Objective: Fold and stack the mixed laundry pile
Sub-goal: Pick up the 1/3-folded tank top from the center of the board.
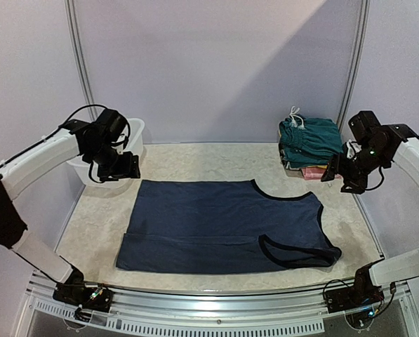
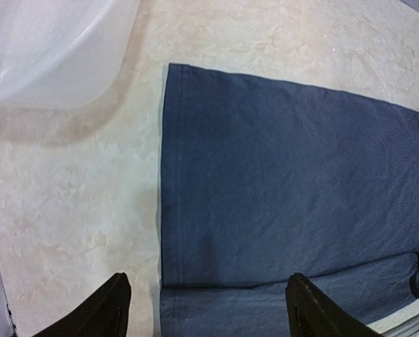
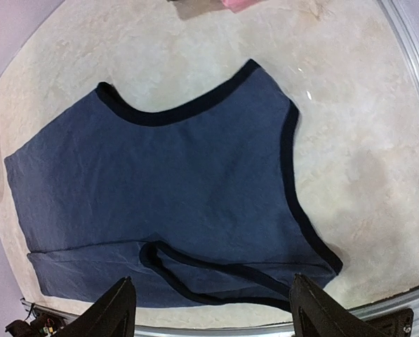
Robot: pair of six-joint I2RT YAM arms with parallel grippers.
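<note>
A navy sleeveless shirt [image 1: 223,217] with dark trim lies flat on the marble table, its near long edge folded up over itself. In the left wrist view its hem end [image 2: 279,182] fills the right side, and the right wrist view shows its neck and armhole end [image 3: 181,182]. Folded teal shorts [image 1: 311,139] with a white drawstring sit stacked at the back right. My left gripper [image 1: 118,167] [image 2: 208,281] hovers open above the shirt's far left corner. My right gripper [image 1: 342,179] [image 3: 213,281] hangs open beyond the shirt's right end, beside the stack. Neither gripper holds anything.
A white plastic tub [image 1: 135,133] [image 2: 48,49] stands at the back left, just behind the left gripper. A pink garment [image 1: 312,172] [image 3: 237,3] lies under the teal shorts. A metal rail [image 1: 209,302] runs along the table's near edge.
</note>
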